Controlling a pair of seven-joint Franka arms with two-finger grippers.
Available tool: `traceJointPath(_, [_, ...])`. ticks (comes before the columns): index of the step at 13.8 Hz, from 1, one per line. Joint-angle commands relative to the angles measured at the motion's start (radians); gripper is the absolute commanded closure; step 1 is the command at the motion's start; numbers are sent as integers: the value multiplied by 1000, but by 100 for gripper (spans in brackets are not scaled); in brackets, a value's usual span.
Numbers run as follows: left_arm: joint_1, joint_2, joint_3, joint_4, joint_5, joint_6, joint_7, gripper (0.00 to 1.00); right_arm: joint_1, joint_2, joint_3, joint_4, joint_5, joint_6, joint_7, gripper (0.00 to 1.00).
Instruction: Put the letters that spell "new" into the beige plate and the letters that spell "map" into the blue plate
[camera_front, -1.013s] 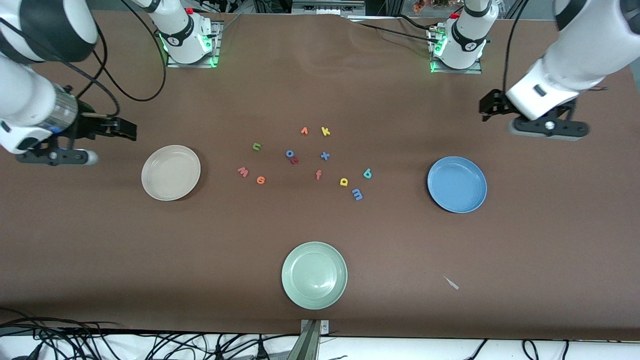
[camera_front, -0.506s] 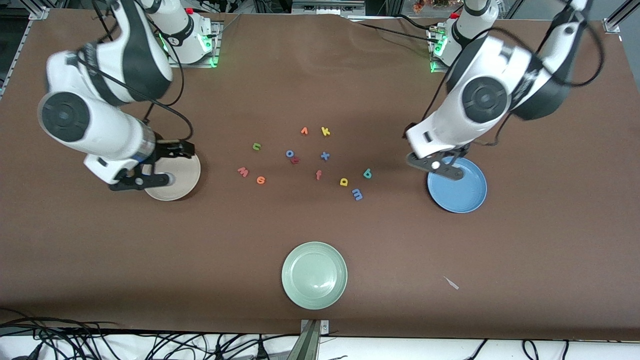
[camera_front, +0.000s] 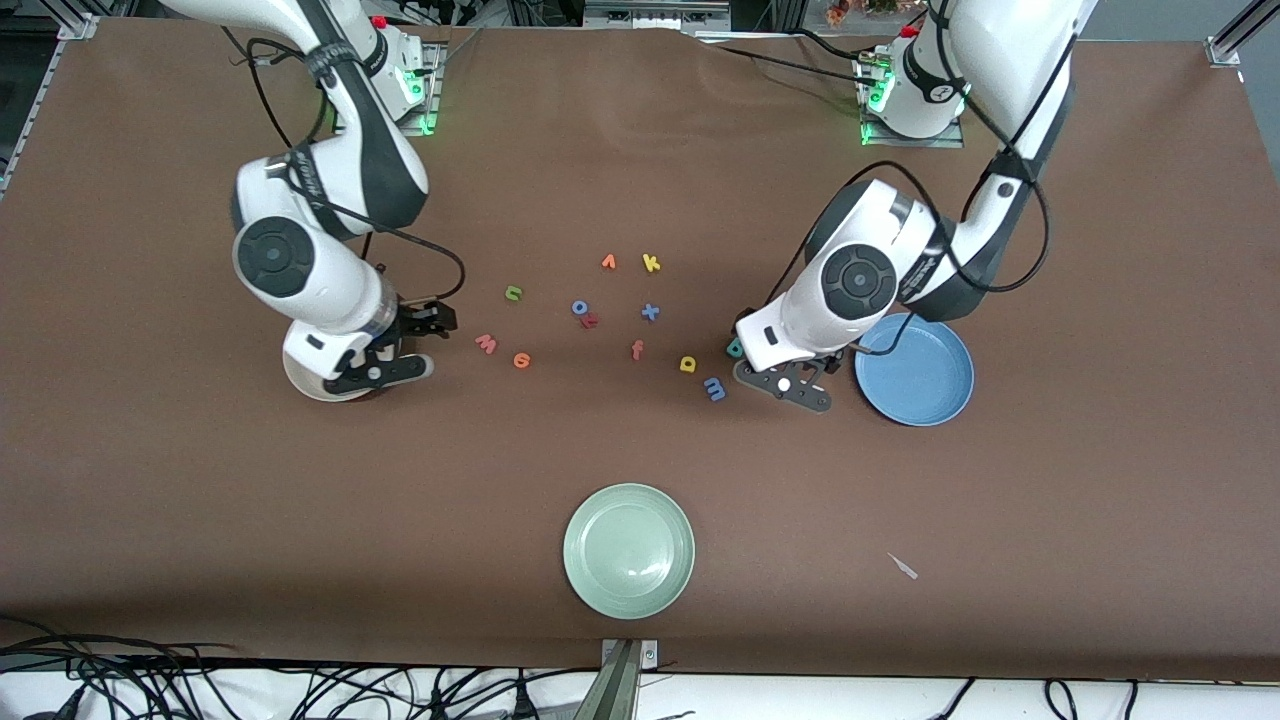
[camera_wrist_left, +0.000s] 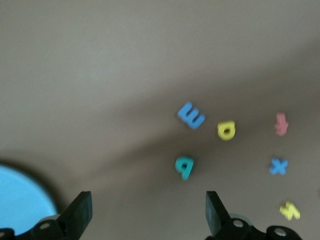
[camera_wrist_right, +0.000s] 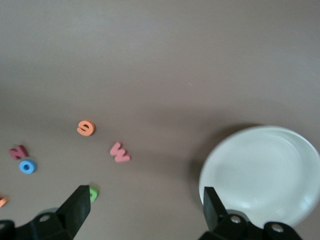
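Right tool (camera_front: 405, 345) over rim of beige plate (camera_front: 300, 375), fingers spread wide, empty; lined up toward pink w (camera_front: 486, 344), orange e (camera_front: 521, 360), green n (camera_front: 514, 293) lying loose on counter (camera_front: 640, 450) beside plate

Left tool (camera_front: 790, 385) high beside blue plate (camera_front: 915, 370), fingers spread wide, empty; blue m (camera_front: 714, 388), yellow a (camera_front: 688, 364) close by, teal p (camera_front: 734, 348) half hidden under wrist

Both plates bare

Spare letters k (camera_front: 651, 263), x (camera_front: 650, 312), f (camera_front: 637, 349) crowd middle; green plate (camera_front: 629, 550) nearer camera, out of way

Letters (camera_front: 600, 320) between beige plate (camera_front: 300, 385) and blue plate (camera_front: 925, 385)
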Motion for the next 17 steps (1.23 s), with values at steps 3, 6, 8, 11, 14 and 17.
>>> traceJointPath(3, [-75,123,10,115,8,55,-458,0,-3,-22,33,-217,-3,278,-178,0])
traceJointPath(6, [-76,184,10,186,7,57,-727,0,-1,8,54,-240,-6,340,-293,0])
traceJointPath(8, [-76,202,11,184,8,57,-789,0,12,41,64,-240,-9,387,-359,0])
traceJointPath(11, [-66,237,24,179,16,58,-772,0,43,84,64,-242,-45,452,-370,0])
traceJointPath(14, [-95,265,22,181,127,84,-776,1,43,108,64,-240,-119,467,-370,0])
traceJointPath(17, [-98,303,22,163,139,231,-781,9,43,124,64,-240,-151,467,-370,0])
